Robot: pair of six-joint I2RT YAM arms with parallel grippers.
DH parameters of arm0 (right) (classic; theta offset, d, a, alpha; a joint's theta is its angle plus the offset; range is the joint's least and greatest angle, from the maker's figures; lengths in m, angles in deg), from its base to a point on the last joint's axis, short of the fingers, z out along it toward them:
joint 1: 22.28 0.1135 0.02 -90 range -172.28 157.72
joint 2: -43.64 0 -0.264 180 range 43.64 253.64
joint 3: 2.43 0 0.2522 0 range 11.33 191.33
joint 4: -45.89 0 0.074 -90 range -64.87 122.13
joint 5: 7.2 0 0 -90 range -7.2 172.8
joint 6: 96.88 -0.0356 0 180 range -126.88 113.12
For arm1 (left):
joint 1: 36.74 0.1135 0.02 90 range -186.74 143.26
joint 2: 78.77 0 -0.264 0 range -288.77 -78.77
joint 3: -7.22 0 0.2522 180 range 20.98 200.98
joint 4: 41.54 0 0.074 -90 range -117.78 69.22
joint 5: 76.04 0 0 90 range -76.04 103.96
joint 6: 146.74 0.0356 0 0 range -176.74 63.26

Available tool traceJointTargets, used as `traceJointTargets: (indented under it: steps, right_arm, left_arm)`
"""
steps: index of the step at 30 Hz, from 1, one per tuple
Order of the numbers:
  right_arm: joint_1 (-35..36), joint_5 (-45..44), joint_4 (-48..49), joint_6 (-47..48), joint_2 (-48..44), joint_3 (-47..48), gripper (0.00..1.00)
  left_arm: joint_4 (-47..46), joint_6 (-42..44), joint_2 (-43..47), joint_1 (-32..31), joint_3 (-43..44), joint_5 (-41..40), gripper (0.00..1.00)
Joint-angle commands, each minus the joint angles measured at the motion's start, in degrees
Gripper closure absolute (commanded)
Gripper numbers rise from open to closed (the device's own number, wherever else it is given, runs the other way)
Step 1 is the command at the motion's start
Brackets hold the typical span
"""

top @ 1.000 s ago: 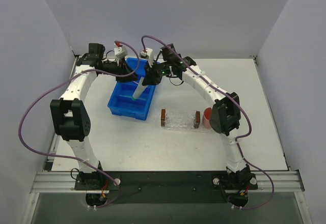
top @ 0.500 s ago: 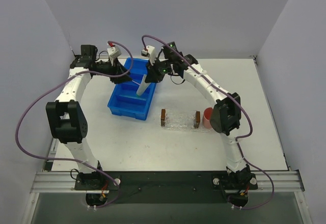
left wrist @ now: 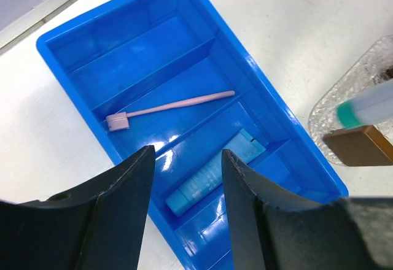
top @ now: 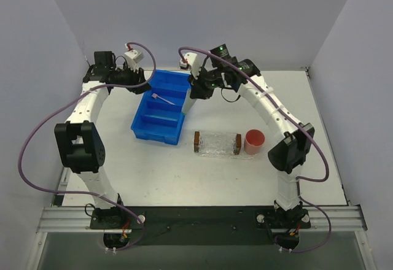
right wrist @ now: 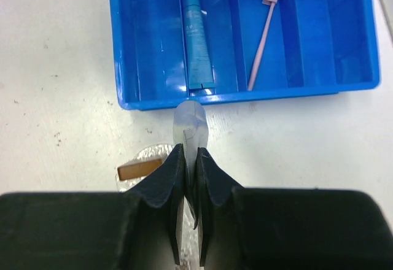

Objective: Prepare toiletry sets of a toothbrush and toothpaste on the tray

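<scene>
- Right gripper (right wrist: 190, 151): fingers pressed together on the pale grey-blue toothpaste (right wrist: 190, 124), which is pinched between the tips and sticks out beyond them.
- Right arm: arched in from the right, with its wrist above the right-hand edge of the blue bin (top: 142, 126). The held tube hangs just outside that edge.
- Left gripper (left wrist: 187, 158): fingers spread apart with nothing between them.
- Left arm: reaches to the bin's far-left corner, wrist raised and pointing down into the bin.
- Toothpaste, count two: one in the right gripper, and the brighter blue toothpaste (left wrist: 214, 173) lying flat in a bin compartment.
- Toothbrush (left wrist: 171, 106), count one: it lies in the compartment next to the blue tube's.
- Tray (top: 216, 143), count one: it sits on the table off the bin's near-right corner, apart from the bin.
- Pink cup (top: 254, 141), count one: it stands just beside the tray end farther from the bin.
</scene>
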Motion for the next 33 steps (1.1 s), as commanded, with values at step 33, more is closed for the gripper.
traceJointTargets:
  steps: [33]
  right_arm:
    - [2.08, -10.37, -27.83, 12.09, -12.52, 2.83, 1.0]
  left_arm:
    - [-2.83, -5.33, -0.05, -12.4, -0.19, -30.26, 0.42]
